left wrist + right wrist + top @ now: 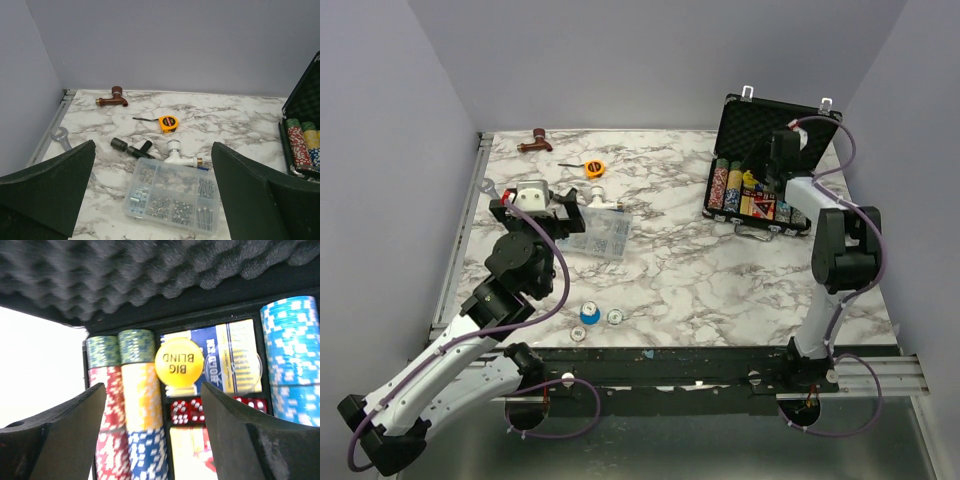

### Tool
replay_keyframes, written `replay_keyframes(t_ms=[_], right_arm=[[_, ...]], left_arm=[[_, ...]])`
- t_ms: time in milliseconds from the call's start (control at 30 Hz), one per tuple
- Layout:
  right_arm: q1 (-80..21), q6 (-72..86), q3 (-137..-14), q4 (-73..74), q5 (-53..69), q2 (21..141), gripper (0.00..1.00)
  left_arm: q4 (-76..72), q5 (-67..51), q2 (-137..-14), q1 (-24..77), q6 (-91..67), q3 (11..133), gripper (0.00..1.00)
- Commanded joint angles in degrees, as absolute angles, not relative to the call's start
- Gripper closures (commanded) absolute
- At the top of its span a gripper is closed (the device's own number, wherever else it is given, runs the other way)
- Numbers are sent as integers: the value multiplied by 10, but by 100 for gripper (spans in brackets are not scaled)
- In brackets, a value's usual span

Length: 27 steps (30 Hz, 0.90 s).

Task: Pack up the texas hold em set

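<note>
One open case (760, 125) far right holds one yellow disc (179, 362) between the right tool's (152, 387) parted fingers. Three loose discs (590, 318) near left; left tool (152, 146) gapes empty.

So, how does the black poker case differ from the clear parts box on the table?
The poker case is black; the clear parts box is see-through. The case stands with its foam-lined lid raised; the box lies flat. The case holds rows of coloured poker chips; the box holds small metal parts. Both are rectangular, divided into compartments, and rest on the marble table.
</note>
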State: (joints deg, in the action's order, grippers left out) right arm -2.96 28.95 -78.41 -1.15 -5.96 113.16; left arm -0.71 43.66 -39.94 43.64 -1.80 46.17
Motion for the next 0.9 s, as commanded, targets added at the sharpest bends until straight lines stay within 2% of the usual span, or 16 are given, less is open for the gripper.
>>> replay_keyframes(t_ms=[0,133,267,400,500,667,867], right_arm=[[-39,297,-767,25,-65,1038,21],[-67,318,-753,46,-36,1012,21],[-191,295,-722,25,-14,995,21],[-286,267,-673,5,-8,978,21],[-297,279,-636,-23,48,965,21],[-297,280,-634,-14,47,959,21],[-297,293,-628,-26,84,943,22]], left_arm=[[-6,422,-405,440,-24,476,1],[-1,409,-425,440,-39,478,1],[50,396,-473,441,-84,492,1],[171,369,-513,440,-184,524,1],[279,353,-505,439,-283,513,1],[477,283,-474,434,-438,489,1],[524,136,-473,415,-557,391,1]])
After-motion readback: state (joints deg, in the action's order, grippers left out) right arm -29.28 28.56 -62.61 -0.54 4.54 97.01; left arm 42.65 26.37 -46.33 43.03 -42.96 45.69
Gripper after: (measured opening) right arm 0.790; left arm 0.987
